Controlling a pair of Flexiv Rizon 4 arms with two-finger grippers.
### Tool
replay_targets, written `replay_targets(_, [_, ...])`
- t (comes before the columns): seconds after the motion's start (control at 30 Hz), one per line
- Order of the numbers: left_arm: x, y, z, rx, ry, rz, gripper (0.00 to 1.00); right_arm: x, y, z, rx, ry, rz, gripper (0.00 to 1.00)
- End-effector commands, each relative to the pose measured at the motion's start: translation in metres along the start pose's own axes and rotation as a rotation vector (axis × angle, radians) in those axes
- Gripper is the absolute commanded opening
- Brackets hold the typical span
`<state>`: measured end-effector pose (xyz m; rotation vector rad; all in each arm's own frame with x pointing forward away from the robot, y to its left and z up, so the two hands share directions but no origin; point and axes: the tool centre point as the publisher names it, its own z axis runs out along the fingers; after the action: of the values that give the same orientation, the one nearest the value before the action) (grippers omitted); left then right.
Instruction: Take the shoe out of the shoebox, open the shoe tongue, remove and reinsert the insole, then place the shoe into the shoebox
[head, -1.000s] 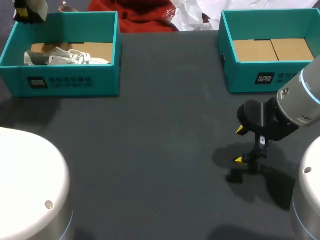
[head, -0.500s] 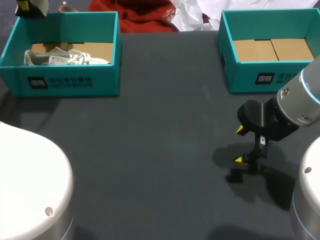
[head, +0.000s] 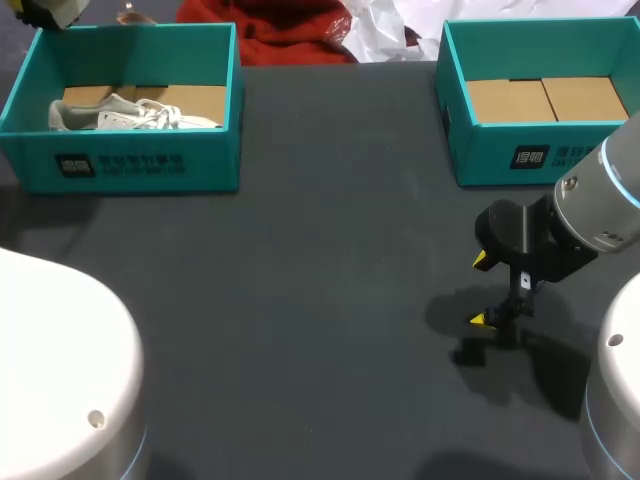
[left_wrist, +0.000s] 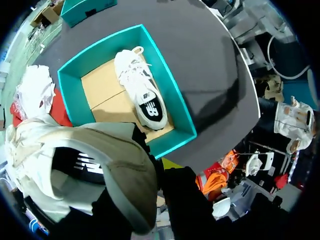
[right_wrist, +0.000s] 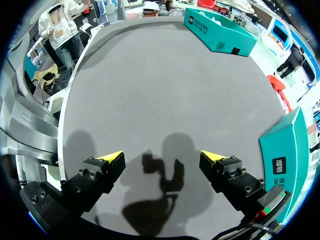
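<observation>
A white shoe with a black heel stands upright in the left teal shoebox, also seen from above as the white shoe in the box. My left gripper hangs high over that box's far left corner, shut on a second shoe with a grey-beige heel and black logo. That shoe partly hides the fingers in the left wrist view. My right gripper stands open just above the dark table, nothing between its fingers.
A second teal shoebox with a cardboard floor stands at the back right, beside my right gripper. Dark table surface stretches between the two boxes.
My left gripper has drifted left with the held shoe, now nearly out of the head view's corner. The right arm has not moved.
</observation>
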<state>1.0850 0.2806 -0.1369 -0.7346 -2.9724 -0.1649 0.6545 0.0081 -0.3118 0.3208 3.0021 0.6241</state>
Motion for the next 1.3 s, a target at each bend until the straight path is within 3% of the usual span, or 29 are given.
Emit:
replay_targets(0.03, [0.003, 0.007, -0.001, 0.019, -0.014, 0.08, 0.0, 0.002, -0.001, -0.001, 0.0, -0.003, 0.0, 1.0])
replay_targets(0.33, [0.003, 0.007, -0.001, 0.019, -0.014, 0.08, 0.0, 0.002, -0.001, -0.001, 0.0, -0.003, 0.0, 1.0])
replay_targets(0.5, [0.002, 0.016, 0.001, 0.022, -0.024, 0.362, 0.0, 0.002, -0.001, -0.001, 0.0, -0.003, 0.0, 1.0])
replay_targets(0.6, [0.003, 0.026, -0.001, 0.017, -0.085, 0.507, 0.0, 0.002, -0.001, -0.001, 0.0, -0.003, 0.0, 1.0])
replay_targets(0.63, [0.007, 0.031, -0.004, 0.037, -0.131, 0.658, 0.0, 0.002, -0.001, -0.001, 0.0, -0.003, 0.0, 1.0])
replay_targets(0.7, [0.007, 0.037, -0.004, 0.034, -0.131, 0.728, 0.0, 0.002, -0.001, -0.001, 0.0, -0.003, 0.0, 1.0])
replay_targets(1.13, [0.006, 0.037, -0.003, 0.04, -0.131, 0.753, 0.0, 0.002, -0.001, -0.001, 0.0, -0.003, 0.0, 1.0])
replay_targets(1.3, [-0.011, 0.046, -0.001, -0.035, -0.113, 0.901, 0.0, 0.002, -0.001, -0.001, 0.0, -0.003, 0.0, 1.0])
